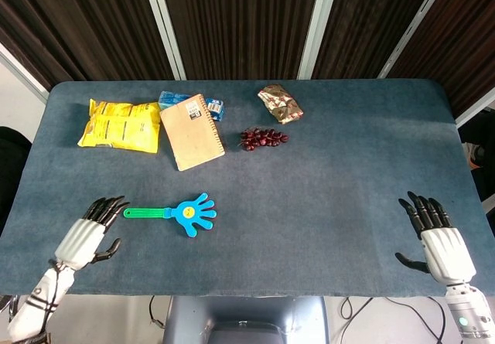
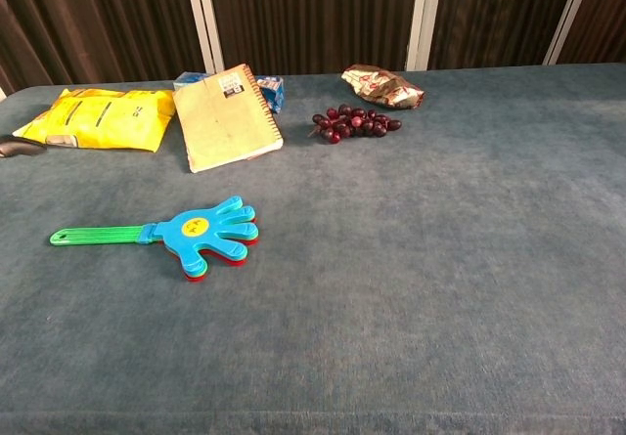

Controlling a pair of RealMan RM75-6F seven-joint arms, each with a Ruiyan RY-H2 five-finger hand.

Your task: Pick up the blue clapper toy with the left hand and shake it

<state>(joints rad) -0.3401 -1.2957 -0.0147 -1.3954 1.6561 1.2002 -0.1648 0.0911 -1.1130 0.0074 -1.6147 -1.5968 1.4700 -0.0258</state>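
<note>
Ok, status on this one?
Left hand open, just short of the clapper's handle. Right hand open, idle. Clapper flat on the table, untouched. Nothing in the way.

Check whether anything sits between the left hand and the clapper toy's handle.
Nothing visible does. The left hand is open just left of the clapper toy, whose green handle points toward it over bare table. The notebook lies farther back.

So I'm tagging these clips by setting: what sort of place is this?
Probably a lab or demo room, not a home: a table covered in blue cloth, dark curtains behind it, and staged props such as a yellow snack bag and a blue clapper toy.
</note>
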